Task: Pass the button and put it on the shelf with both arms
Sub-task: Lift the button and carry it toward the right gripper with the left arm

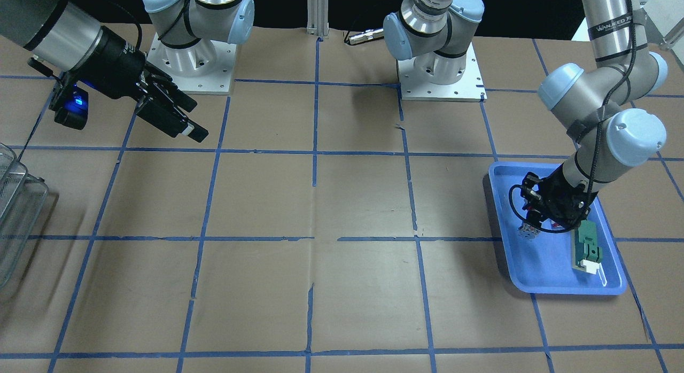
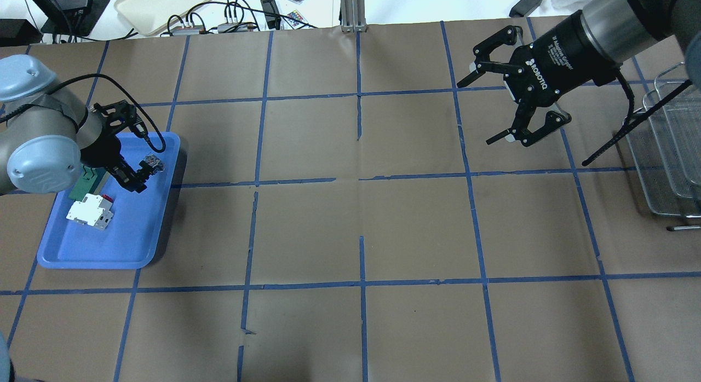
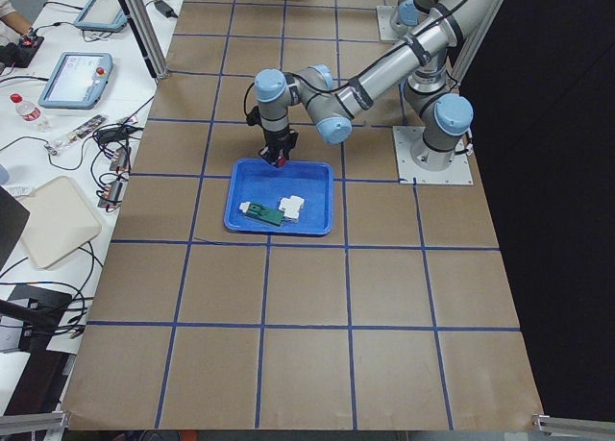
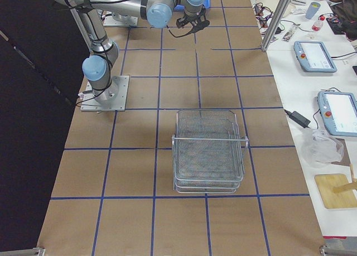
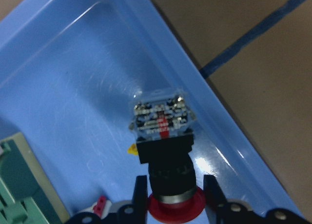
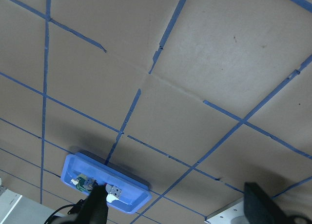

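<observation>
Left gripper [image 5: 171, 187] pinches the button [image 5: 163, 131] by its red cap, contact block projecting beyond the fingertips, over the blue tray [image 2: 164, 223]. Right gripper [image 2: 475, 113] spread wide, holding nothing, well apart, near the shelf [image 2: 665, 174].

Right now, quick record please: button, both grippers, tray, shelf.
button: gripped at its red-cap end, contact block pointing outward, over tray
left gripper: shut on button
right gripper: open, empty, in the air near shelf
tray: blue; green part and white block lie in it
shelf: on table at the robot's right end; button not on it
</observation>
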